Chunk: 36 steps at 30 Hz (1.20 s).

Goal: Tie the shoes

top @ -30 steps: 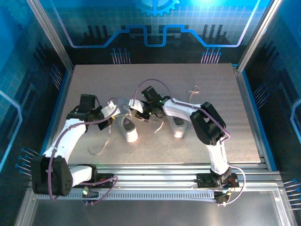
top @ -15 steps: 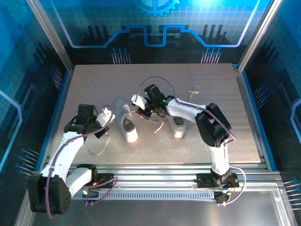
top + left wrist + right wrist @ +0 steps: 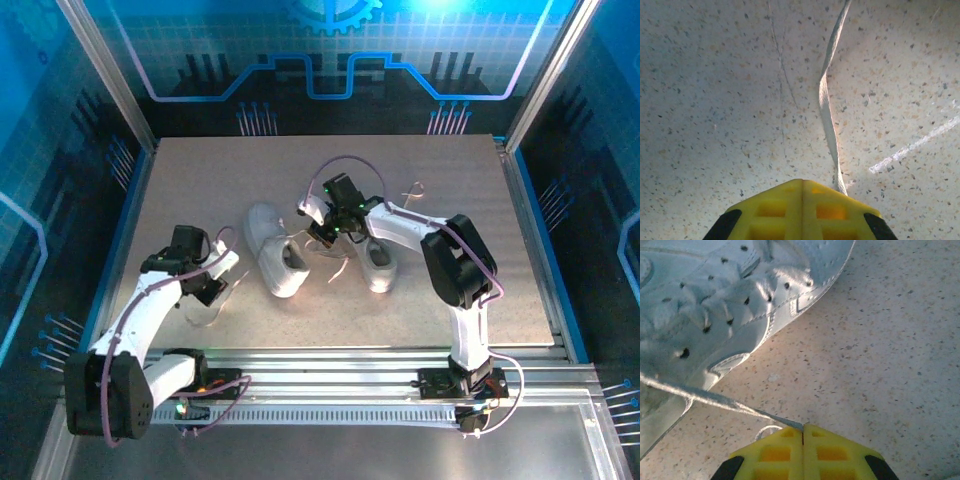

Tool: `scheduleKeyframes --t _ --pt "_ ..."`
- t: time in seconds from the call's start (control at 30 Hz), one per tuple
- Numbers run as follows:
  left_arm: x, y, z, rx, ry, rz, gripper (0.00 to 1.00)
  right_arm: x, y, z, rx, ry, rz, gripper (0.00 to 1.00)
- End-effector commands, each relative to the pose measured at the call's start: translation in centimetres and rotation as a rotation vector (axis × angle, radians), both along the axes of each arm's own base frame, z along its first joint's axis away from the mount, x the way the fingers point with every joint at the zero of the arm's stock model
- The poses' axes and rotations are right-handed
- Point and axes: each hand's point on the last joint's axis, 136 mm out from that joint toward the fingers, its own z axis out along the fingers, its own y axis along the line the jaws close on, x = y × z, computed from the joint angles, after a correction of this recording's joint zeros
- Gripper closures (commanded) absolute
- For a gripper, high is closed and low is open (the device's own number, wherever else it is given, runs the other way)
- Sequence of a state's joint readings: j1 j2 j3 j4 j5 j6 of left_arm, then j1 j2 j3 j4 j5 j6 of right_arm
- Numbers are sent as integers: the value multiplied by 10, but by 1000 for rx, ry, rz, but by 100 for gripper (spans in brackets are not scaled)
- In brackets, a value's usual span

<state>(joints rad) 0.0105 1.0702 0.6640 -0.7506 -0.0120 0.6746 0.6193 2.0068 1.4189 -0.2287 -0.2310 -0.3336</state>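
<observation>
Two small white sneakers lie mid-table, the left shoe (image 3: pixel 272 250) with its toe pointing up-left and the right shoe (image 3: pixel 378 268) beside it. My right gripper (image 3: pixel 318 222) sits between them, close to the left shoe's opening. In the right wrist view its yellow fingers (image 3: pixel 803 429) are shut on a thin white lace (image 3: pixel 715 397) that runs taut to the left shoe (image 3: pixel 715 305). My left gripper (image 3: pixel 218 272) hovers left of that shoe. Its fingers (image 3: pixel 802 182) are shut, and a flat white lace (image 3: pixel 826 100) on the table runs out from under the right finger.
A loose lace loop (image 3: pixel 205 315) trails toward the near edge by the left arm. Another lace end (image 3: pixel 413 190) curls behind the right shoe. Metal rails (image 3: pixel 330 355) border the table's front, and blue walls enclose the other sides.
My left gripper has drawn back from the left shoe toward the near left. The right gripper has shifted right and away, and the left shoe has tipped to the right.
</observation>
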Motion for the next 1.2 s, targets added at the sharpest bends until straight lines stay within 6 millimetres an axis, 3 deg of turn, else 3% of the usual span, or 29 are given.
scheduleKeyframes --t 0.0,0.07,0.17,0.3,0.7,0.9,1.17 --pt "-2 -16 10 -84 -84 -54 100 -21 12 15 37 11 80 100" --pt "0 -33 19 -148 -180 -155 79 -27 20 16 57 22 107 100" --pt "18 -44 36 -180 -356 -215 60 -33 27 13 64 37 124 100" --pt "38 -61 48 -224 -460 -345 47 -37 29 9 51 48 135 100" --pt "106 -78 42 -270 -359 -544 51 -41 35 8 23 69 142 100" --pt "115 -82 30 -290 -296 -614 51 -37 38 5 11 73 136 100" --pt "106 -88 17 -324 -207 -664 54 -33 40 3 -1 75 125 100"
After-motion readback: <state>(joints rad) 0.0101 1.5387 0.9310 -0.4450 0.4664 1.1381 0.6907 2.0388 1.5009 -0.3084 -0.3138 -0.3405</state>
